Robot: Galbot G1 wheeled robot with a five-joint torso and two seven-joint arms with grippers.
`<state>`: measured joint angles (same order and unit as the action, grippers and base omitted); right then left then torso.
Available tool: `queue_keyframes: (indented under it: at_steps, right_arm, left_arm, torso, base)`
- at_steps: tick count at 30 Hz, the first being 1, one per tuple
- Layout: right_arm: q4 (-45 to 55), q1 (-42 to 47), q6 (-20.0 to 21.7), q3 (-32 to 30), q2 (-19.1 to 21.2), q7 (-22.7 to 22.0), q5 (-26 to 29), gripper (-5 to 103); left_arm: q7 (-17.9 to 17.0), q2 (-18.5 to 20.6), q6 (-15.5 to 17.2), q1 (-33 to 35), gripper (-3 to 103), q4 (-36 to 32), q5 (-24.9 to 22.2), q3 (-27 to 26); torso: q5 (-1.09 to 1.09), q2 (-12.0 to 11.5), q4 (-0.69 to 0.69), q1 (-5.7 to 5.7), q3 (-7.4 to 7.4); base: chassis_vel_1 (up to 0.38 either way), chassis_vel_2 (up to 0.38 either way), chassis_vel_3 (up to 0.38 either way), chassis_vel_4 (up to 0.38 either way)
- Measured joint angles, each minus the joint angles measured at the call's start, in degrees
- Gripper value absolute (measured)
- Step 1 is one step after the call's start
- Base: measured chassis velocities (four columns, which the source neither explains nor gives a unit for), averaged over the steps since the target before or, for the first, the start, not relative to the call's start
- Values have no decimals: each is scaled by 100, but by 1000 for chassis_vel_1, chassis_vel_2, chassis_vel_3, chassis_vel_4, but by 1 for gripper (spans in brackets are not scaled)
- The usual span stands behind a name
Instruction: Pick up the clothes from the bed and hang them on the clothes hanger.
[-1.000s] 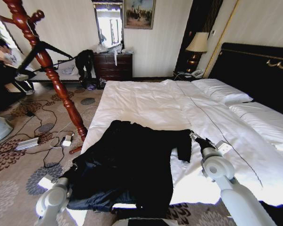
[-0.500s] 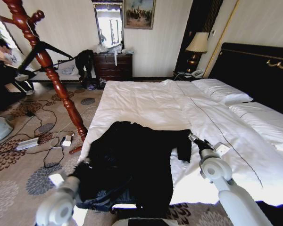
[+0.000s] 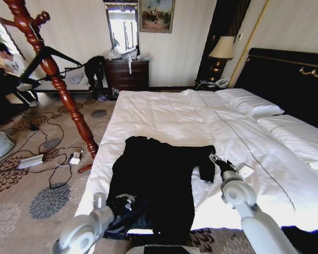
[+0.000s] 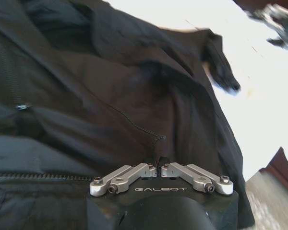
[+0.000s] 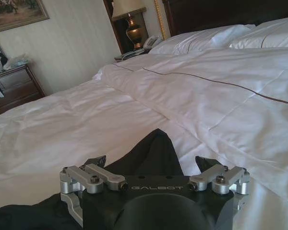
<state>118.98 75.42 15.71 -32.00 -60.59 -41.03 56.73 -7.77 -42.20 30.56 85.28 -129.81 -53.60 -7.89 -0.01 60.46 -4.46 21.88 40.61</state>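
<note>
Both my grippers are at the coat (image 3: 159, 185), which lies spread on the bed (image 3: 164, 114) near its foot edge. My left gripper (image 4: 159, 168) is pinched closed on its cloth; my right gripper (image 5: 151, 163) straddles a sleeve, jaws wide.

The left gripper (image 4: 159, 168) pinches a fold of the black coat (image 4: 110, 96) lying on white bedding (image 4: 259, 96).
</note>
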Motion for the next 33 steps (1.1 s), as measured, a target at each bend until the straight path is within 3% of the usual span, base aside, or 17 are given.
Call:
queue_keyframes:
  at_steps: [5,7,10,12,13,14,15,16,19,21,24,27,30,32,33]
  right_arm:
    - [-110,22,-7,-51,-41,19,-62,100]
    - [-135,21,-9,-52,-73,23,-73,100]
    - [-188,0,-10,-18,-166,27,-123,100]
    - [-205,-7,-10,-1,-197,29,-140,100]
    - [-224,-11,-10,15,-219,29,-153,100]
    - [-243,-14,-10,30,-227,30,-164,100]
    - [-243,-14,-10,30,-227,30,-164,100]
    - [-256,-15,-11,39,-228,30,-173,100]
    - [-298,-35,-10,53,-223,30,-191,100]
    - [-303,-39,-11,53,-223,30,-190,100]
    - [-311,-35,-11,53,-205,30,-189,100]
    - [-311,-34,-11,54,-197,28,-188,100]
    - [-253,-37,-13,56,-199,22,-176,100]
    - [-244,-35,-13,57,-200,21,-175,100]
    - [-160,3,-13,59,-218,17,-174,100]
  left_arm:
    - [169,-106,-42,-435,-3,124,168,406]
    - [171,-180,-73,-499,1,115,167,434]
    - [140,-328,-20,-516,17,18,61,442]
    - [44,-372,125,-488,17,-45,-90,393]
    - [-155,-431,388,-445,28,-138,-426,284]
    - [-416,-512,683,-402,28,-225,-830,131]
    - [-416,-512,683,-402,28,-225,-830,131]
    - [-649,-589,916,-374,33,-284,-1186,12]
    - [-1154,-945,1156,-281,49,-358,-2202,-382]
    - [-1181,-1037,1160,-241,49,-364,-2305,-463]
    - [-1238,-1461,1202,-23,66,-466,-2488,-825]
    - [-1289,-1577,1159,49,72,-524,-2231,-979]
    - [-1585,-1548,885,293,88,-574,-1012,-1307]
    - [-1622,-1521,847,349,92,-573,-841,-1346]
    - [-1689,-1430,704,741,99,-501,-21,-1438]
  torso:
    - [1,0,-1,0,0]
    - [1,0,-1,0,0]
    - [1,0,0,0,0]
    - [1,0,0,0,0]
    - [1,0,0,0,0]
    - [2,0,1,0,0]
    - [2,0,1,0,0]
    - [1,0,1,0,0]
    - [1,0,-1,0,0]
    - [1,0,0,0,0]
    - [1,0,1,0,0]
    - [0,0,0,0,0]
    - [0,0,0,0,0]
    - [0,0,0,0,0]
    - [1,0,1,0,0]
  base:
    - [0,0,0,0]
    - [0,0,0,0]
    - [0,0,0,0]
    - [0,0,0,0]
    - [0,0,0,0]
    - [0,0,0,0]
    - [0,0,0,0]
    - [0,0,0,0]
    - [0,0,0,0]
    - [0,0,0,0]
    - [0,0,0,0]
    - [0,0,0,0]
    - [0,0,0,0]
    - [0,0,0,0]
    - [0,0,0,0]
